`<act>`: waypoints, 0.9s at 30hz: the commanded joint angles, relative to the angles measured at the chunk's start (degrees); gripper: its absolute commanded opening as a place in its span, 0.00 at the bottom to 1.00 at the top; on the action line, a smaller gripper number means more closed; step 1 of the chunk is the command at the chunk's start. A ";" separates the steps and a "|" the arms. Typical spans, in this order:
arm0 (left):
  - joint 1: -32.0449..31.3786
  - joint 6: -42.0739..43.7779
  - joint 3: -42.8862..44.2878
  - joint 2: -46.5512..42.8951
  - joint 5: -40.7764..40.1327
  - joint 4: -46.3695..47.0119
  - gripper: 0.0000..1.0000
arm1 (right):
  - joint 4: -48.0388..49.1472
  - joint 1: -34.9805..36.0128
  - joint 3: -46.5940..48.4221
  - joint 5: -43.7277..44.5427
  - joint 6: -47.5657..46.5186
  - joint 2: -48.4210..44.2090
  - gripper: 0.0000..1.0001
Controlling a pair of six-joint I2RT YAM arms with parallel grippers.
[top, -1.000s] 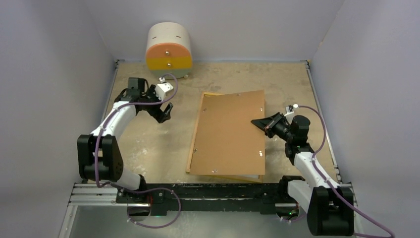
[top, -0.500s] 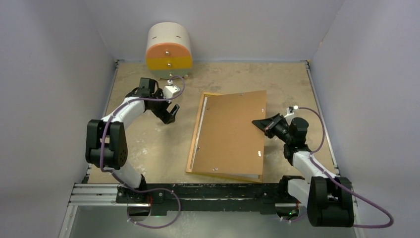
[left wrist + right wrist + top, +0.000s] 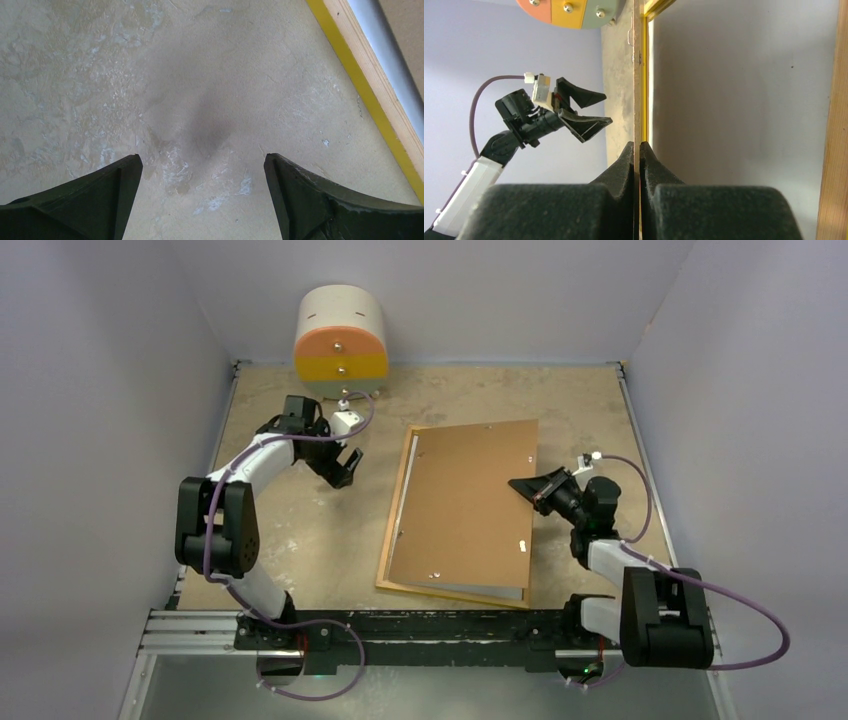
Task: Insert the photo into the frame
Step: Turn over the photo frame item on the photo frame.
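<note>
Over the last second the right gripper point(image 3: 639, 147), clamped tight on the 3 o'clock edge of the brown hardboard backing sheet point(image 3: 465, 505), has tipped that sheet up. From above, its 6 o'clock and 9 o'clock edges have drawn back and uncovered pale strips inside the frame point(image 3: 391, 530). The right wrist view looks under the raised sheet at a broad grey-white surface. I take this for the photo point(image 3: 744, 125), lying white side up within the frame. The frame rests back-up at the centre of the desk point(image 3: 300, 540).

Meanwhile the left gripper point(image 3: 202, 160) has come down a little. It hangs over bare desk just beside the frame's left rail, fingers wide apart and holding nothing.

In my judgement the photo is seated, or close to it. The backing is being lifted to check or adjust it, or reset to sit flush.

No brand, label or writing is readable anywhere. The round-topped drawer unit point(image 3: 340, 345) at 11 o'clock shows only plain knobs.
</note>
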 commanded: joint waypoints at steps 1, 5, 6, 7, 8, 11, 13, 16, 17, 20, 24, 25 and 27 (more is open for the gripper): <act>-0.44 -0.73 1.10 0.23 -1.00 0.21 1.00 | 10.25 -0.29 0.31 -3.78 2.69 1.13 0.00; -0.57 -0.70 1.12 0.08 -1.08 -0.23 1.00 | 11.13 -0.29 0.59 -5.03 2.56 3.81 0.00; -0.61 -0.55 1.13 0.12 -1.15 -0.37 1.00 | 11.56 -0.29 0.53 -5.33 2.54 4.50 0.00; -0.68 -0.39 1.08 0.10 -1.29 -0.43 1.00 | 11.84 -0.29 0.38 -5.52 2.68 5.15 0.00; -0.70 -0.37 0.92 0.05 -1.41 -0.45 1.00 | 12.42 -0.29 0.09 -5.67 2.72 5.64 0.00; -0.78 0.12 0.04 -0.49 -1.37 0.22 1.00 | 15.17 -0.29 -1.21 -5.27 3.28 7.02 0.00; -0.87 0.31 -0.67 -1.04 -1.43 0.68 1.00 | 15.72 -0.29 -1.43 -4.98 2.98 7.51 0.00; -1.14 0.67 -0.89 -1.36 -1.48 0.29 1.00 | 16.81 -0.29 -1.62 -4.46 2.61 8.05 0.00; -1.21 0.71 -0.94 -1.37 -1.58 0.31 1.00 | 17.11 -0.29 -1.63 -4.34 2.52 8.15 0.00; -1.31 1.06 -0.90 -1.14 -2.14 0.02 1.00 | 17.04 -0.29 -1.56 -3.45 1.84 8.02 0.00; -1.40 0.76 -0.69 -0.69 -4.05 -0.06 1.00 | 18.11 -0.31 -1.56 -3.16 1.39 8.14 0.00; -1.41 0.70 -0.57 -0.56 -4.44 -0.33 1.00 | 18.43 -0.37 -1.57 -3.05 1.32 8.35 0.00; -1.41 0.88 -0.67 -0.69 -4.53 -0.62 1.00 | 18.91 -0.38 -1.54 -2.93 1.29 9.12 0.00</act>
